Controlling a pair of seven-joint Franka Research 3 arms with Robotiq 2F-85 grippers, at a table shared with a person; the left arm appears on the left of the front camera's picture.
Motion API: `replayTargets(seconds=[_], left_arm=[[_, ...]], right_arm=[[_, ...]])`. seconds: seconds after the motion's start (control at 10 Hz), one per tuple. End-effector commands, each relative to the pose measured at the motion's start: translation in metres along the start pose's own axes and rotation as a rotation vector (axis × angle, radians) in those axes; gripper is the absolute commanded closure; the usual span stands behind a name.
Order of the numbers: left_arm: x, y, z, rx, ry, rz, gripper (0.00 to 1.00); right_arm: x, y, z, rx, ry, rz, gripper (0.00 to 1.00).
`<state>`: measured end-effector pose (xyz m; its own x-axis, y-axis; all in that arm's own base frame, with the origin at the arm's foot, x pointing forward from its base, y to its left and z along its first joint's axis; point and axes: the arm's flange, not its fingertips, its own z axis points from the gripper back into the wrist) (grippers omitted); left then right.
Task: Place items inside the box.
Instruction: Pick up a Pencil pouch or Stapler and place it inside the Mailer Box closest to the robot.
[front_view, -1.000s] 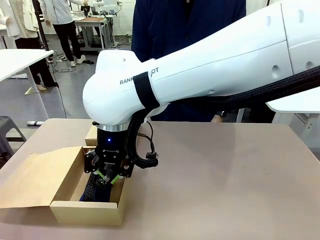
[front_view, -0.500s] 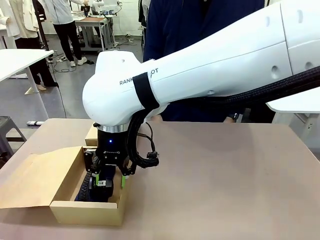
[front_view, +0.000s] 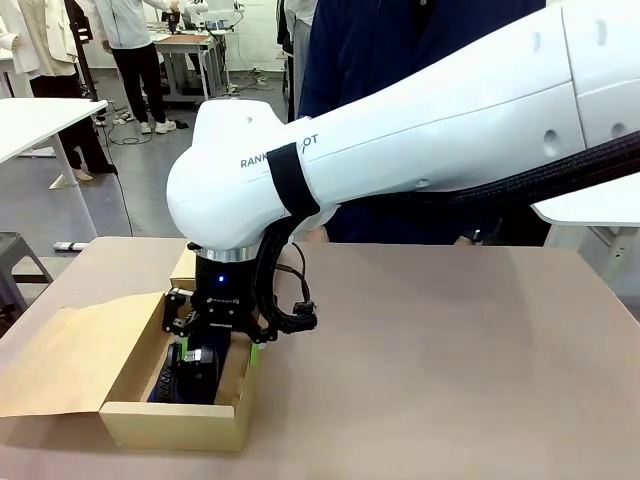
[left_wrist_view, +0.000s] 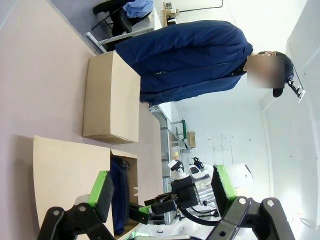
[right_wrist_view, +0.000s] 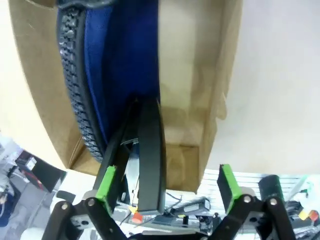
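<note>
Right gripper hovering in box, fingers spread to leave stapler lying on navy case; left gripper idling, spread.

A tan worktop stretches across the front view. A small closed cardboard carton sits on its left half, back toward the far edge, flaps shut. A person in a navy zip jacket stands against the far edge, about mid-width; in the left wrist view this figure appears sideways. Beyond the worktop's left edge stand a white table and, lower, the corner of a grey chair on the grey floor. Farther back on the left, a person in a white top and dark trousers stands by a cluttered desk. Past the right edge shows another white tabletop.
</note>
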<state>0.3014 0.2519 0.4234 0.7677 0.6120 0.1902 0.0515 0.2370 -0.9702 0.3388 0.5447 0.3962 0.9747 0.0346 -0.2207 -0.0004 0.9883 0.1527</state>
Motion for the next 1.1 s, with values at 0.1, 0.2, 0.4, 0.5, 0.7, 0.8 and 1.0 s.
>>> replayTargets(seconds=[0.1,0.2,0.4,0.5,0.7,0.8,1.0], left_arm=[[-0.003,0.0,0.001,-0.008,0.006,-0.016,0.0],[-0.003,0.0,0.001,-0.008,0.006,-0.016,0.0],[-0.003,0.0,0.001,-0.008,0.006,-0.016,0.0],[-0.003,0.0,0.001,-0.008,0.006,-0.016,0.0],[-0.003,0.0,0.001,-0.008,0.006,-0.016,0.0],[-0.003,0.0,0.001,-0.008,0.006,-0.016,0.0],[-0.003,0.0,0.001,-0.008,0.006,-0.016,0.0]], right_arm=[[-0.013,-0.017,0.024,-0.076,-0.278,-0.234,0.0],[-0.014,-0.013,0.022,-0.066,-0.253,-0.191,0.0],[-0.011,-0.019,0.024,0.011,-0.144,-0.083,0.0],[-0.01,-0.035,0.033,0.05,-0.128,-0.088,0.0],[-0.009,-0.111,0.071,0.189,0.014,0.019,0.0],[-0.013,-0.156,0.091,0.26,0.05,0.064,0.0],[-0.022,-0.246,0.114,0.452,0.089,0.12,0.0]])
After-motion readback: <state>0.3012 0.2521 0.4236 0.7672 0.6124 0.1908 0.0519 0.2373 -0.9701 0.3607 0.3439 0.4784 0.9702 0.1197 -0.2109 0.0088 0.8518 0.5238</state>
